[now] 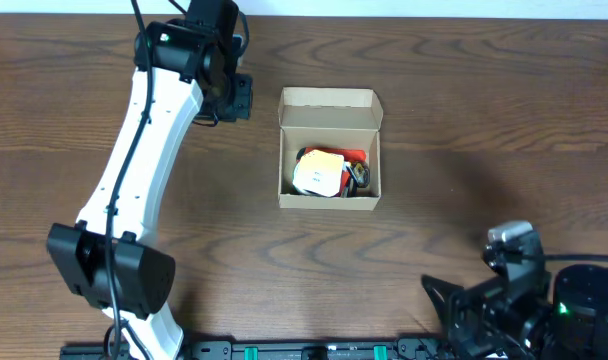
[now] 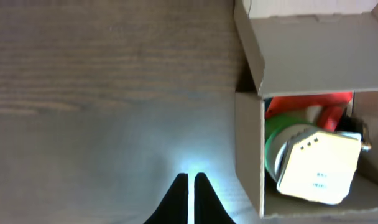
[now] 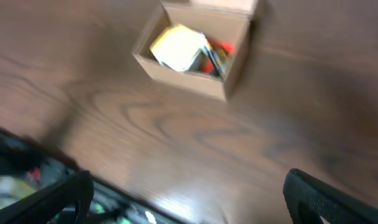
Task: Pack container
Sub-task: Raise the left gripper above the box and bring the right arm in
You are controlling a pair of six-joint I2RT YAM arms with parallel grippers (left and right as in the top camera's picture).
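Note:
The container (image 1: 330,198) is a tan cardboard box in the middle of the table, its flap lid standing open at the far side. Inside lie a white box-shaped item (image 1: 319,175), red and green pieces and a dark item. It also shows in the left wrist view (image 2: 248,149) and the right wrist view (image 3: 183,78). My left gripper (image 1: 239,97) is shut and empty, above bare table just left of the container's far left corner; its fingertips (image 2: 190,180) nearly touch. My right gripper (image 1: 454,305) is open and empty near the table's front right edge, its fingers (image 3: 189,193) wide apart.
The dark wood table (image 1: 464,130) is bare around the container. The left arm (image 1: 134,170) stretches from its base at the front left up to the far side. A black rail (image 1: 314,350) runs along the front edge.

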